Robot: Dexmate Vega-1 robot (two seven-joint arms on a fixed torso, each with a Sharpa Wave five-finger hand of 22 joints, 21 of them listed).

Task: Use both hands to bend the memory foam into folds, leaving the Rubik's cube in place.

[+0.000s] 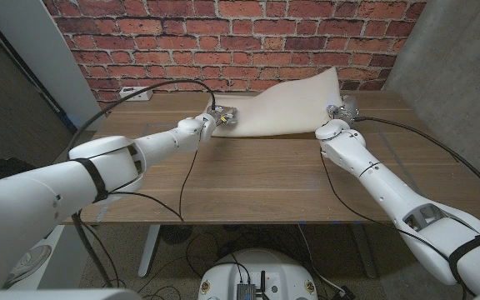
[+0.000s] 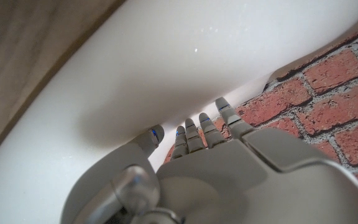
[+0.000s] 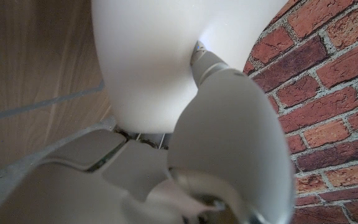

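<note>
Foam sheet (image 1: 294, 104), white memory foam, lies at the far side of the wooden table (image 1: 257, 179) near the brick wall (image 1: 223, 33), its right end lifted higher than its left. No writing or labels legible anywhere. Left hand (image 1: 222, 118) is nearly open at the sheet's left edge; in the left wrist view its fingers (image 2: 199, 132) show in front of the foam (image 2: 166, 62). Right hand (image 1: 340, 111) holds the raised right corner, thumb pressed against the foam (image 3: 148, 56). Near half of the table is open. The sheet hides whatever lies under or behind it.
</note>
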